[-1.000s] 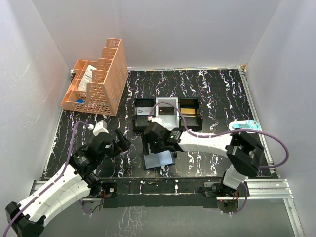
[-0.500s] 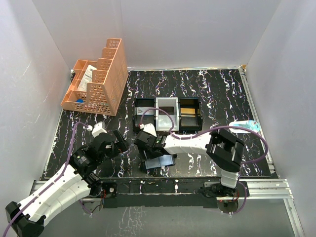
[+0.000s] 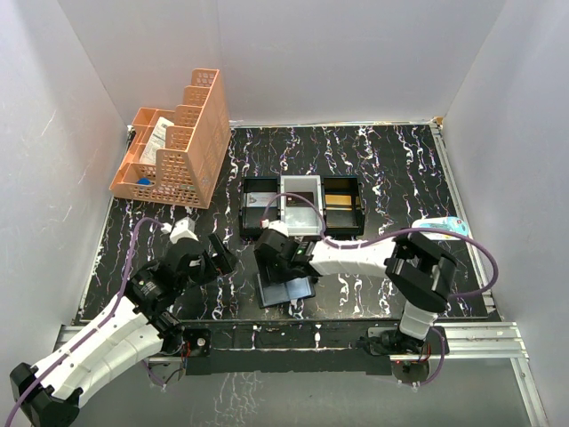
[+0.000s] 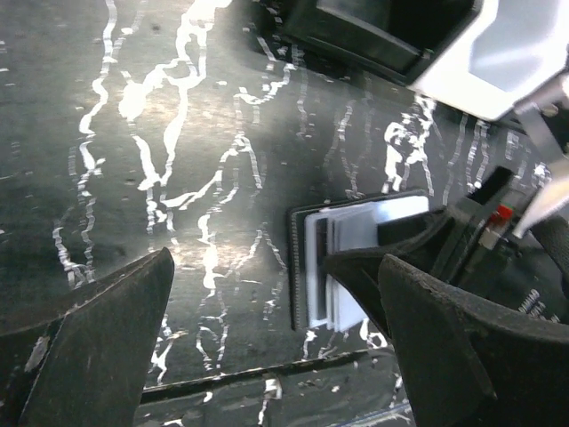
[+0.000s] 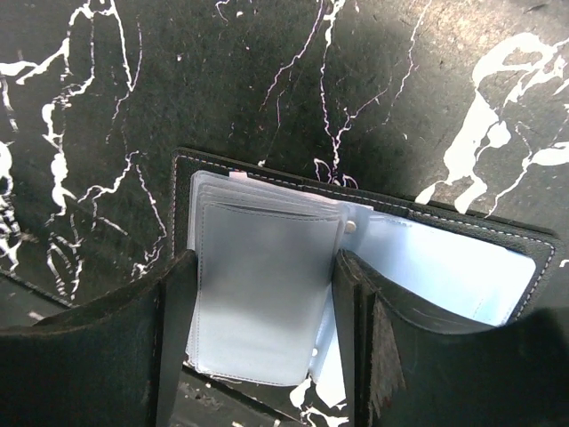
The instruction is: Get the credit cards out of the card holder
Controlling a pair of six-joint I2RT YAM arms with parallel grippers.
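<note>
place: robot lab test cell | evidence: white panel walls (image 3: 356, 62), aluminium frame rail (image 3: 480, 334), marbled black tabletop (image 3: 391, 169)

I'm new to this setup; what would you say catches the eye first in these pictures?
The open card holder near the front edge of the table, with the right gripper straddling its clear sleeves. Next, the orange basket in the far left corner and the black-and-white tray mid-table. The left gripper hovers open just left of the holder.
</note>
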